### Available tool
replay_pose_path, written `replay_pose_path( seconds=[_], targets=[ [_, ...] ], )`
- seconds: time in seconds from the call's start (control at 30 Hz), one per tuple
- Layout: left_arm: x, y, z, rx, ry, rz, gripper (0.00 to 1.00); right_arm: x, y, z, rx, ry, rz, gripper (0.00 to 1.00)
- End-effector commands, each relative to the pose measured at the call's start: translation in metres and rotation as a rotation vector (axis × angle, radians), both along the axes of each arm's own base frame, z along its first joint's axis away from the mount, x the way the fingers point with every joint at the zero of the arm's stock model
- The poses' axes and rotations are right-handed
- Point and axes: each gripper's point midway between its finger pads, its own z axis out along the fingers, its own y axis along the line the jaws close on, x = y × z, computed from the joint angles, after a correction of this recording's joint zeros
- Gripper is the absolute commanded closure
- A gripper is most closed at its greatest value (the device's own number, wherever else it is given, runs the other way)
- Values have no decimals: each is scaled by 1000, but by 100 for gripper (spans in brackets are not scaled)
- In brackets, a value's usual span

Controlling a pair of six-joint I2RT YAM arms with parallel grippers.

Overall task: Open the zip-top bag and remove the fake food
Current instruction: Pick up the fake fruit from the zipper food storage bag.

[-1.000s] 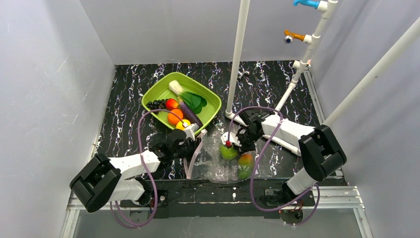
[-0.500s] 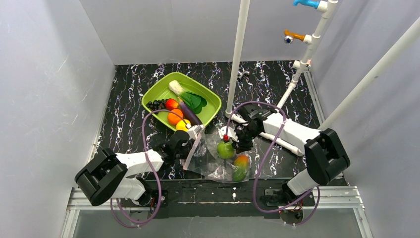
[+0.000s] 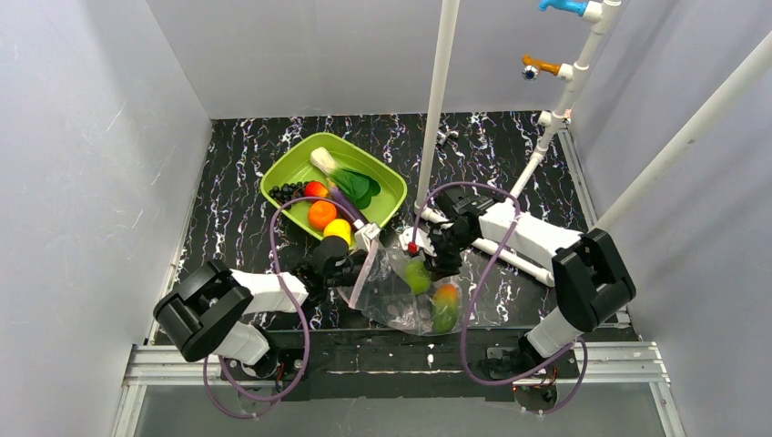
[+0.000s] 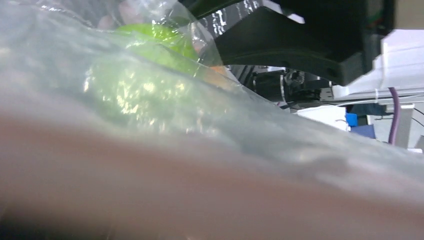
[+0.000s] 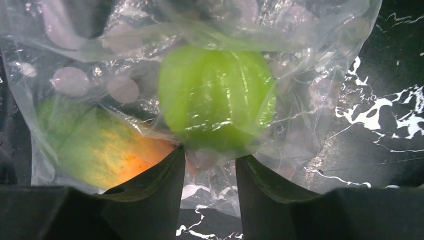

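Note:
The zip-top bag [image 3: 391, 305] lies near the table's front edge, its pinkish zip strip [image 3: 360, 273] raised at the left. Inside it are a green apple [image 3: 417, 275] and a green-orange fruit [image 3: 445, 308]. My left gripper [image 3: 360, 257] is at the strip. Bag film [image 4: 300, 150] covers its camera and hides the fingers. My right gripper [image 3: 428, 255] is at the bag's far edge. Its fingers are apart [image 5: 210, 157] with loose film between them, and the apple [image 5: 215, 95] lies just past the tips. More fake food, including an orange [image 3: 321, 214] and a lemon [image 3: 337, 228], fills the green tray [image 3: 390, 202].
A white upright pipe [image 3: 437, 109] stands just behind the right gripper. A slanted pipe [image 3: 692, 127] and a pipe with blue [image 3: 564, 6] and orange [image 3: 539, 66] valves run along the right wall. Grey walls close three sides. A metal rail [image 3: 401, 360] lines the near edge.
The right gripper's jaws have parted. The left gripper has moved slightly right and up, lifting the zip strip edge. The bag has shifted slightly with it.

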Motion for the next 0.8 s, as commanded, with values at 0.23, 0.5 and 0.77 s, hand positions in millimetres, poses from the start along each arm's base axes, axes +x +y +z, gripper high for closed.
replay_pose_path(
  seconds=[0.23,0.5,0.77],
  targets=[
    [-12,-11,44,-187,-94,-98,47,16,19,-5,-22,89,-86,99],
    [-19,-8,52,-163,-154,-168,39,12,22,5,9,131,-102,99],
    [2,49,32,170,-410,9,17,5,20,20,85,174,-101,99]
  ],
)
